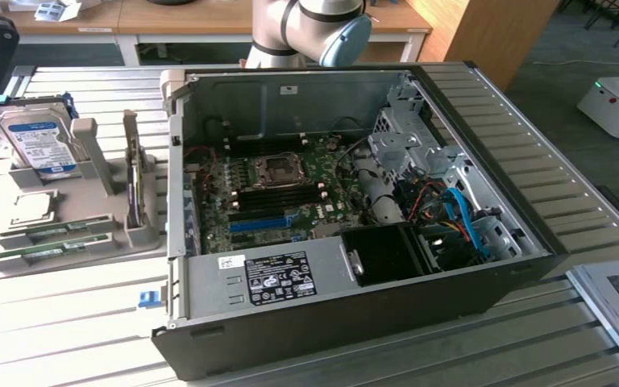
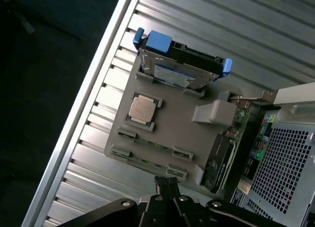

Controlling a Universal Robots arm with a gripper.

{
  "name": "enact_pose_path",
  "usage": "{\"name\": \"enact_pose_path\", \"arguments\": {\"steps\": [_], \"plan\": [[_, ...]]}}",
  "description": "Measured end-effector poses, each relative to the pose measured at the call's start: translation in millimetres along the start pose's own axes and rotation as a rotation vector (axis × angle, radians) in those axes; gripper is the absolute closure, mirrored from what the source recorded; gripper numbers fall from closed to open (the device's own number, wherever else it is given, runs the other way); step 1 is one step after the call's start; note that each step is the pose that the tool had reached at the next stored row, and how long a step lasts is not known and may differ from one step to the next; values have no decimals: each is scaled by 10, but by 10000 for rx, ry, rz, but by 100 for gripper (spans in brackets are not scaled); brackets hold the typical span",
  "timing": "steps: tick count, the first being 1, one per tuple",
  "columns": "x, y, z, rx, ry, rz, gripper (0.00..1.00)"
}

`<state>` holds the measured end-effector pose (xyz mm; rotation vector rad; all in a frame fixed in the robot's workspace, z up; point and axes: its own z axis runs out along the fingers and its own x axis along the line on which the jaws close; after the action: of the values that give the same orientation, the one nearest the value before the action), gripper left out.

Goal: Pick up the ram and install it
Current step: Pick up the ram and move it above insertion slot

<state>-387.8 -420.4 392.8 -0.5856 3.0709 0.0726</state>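
On the desk (image 1: 73, 322), beside the open case (image 1: 321, 322), a grey tray (image 2: 182, 123) is being used to carry the parts. Along the tray's edge farthest from the hard drive (image 2: 179, 72), the ram (image 2: 145, 162) (image 1: 41, 251) is being kept lying in a shallow slot, between a grey holder at each end. It is being seen as a long, narrow green stick, its chips too small to be made out. A twin stick (image 2: 153, 144) is being held in the next slot, just beside it and parallel, between it and the CPU (image 2: 142, 110). Which of the two is the task's own cannot be told from looks; the outer one is being named here because it is lying nearest the jaws. The jaws are being held clenched near the tray's outer edge, clear of the ram, with nothing gripped between them. A card (image 2: 216, 163) is being propped upright on the tray's side nearest the case. Inside the case, the motherboard (image 1: 277, 193) is being left exposed, its blue slot (image 1: 258, 223) lying near the middle.
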Motion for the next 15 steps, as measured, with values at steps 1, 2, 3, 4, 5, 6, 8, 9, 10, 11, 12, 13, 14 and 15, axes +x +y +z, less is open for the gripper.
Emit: {"name": "enact_pose_path", "arguments": {"steps": [1,2,3,4,5,6,8,9,10,11,12,13,14,15], "plan": [[0,0,0,-3,5,-142,90],[0,0,0,-6,11,-273,90],[0,0,0,-9,17,-402,90],[0,0,0,-12,22,-528,90],[0,0,0,-15,27,-651,90],[0,0,0,-17,32,-774,90],[0,0,0,-24,44,-1031,90],[0,0,0,-26,49,-1150,90],[0,0,0,-29,55,-1272,90],[0,0,0,-32,59,-1393,90],[0,0,0,-35,65,-1513,90],[0,0,0,-38,70,-1635,90],[0,0,0,-40,76,-1767,90],[0,0,0,-43,80,-1888,90]]}}
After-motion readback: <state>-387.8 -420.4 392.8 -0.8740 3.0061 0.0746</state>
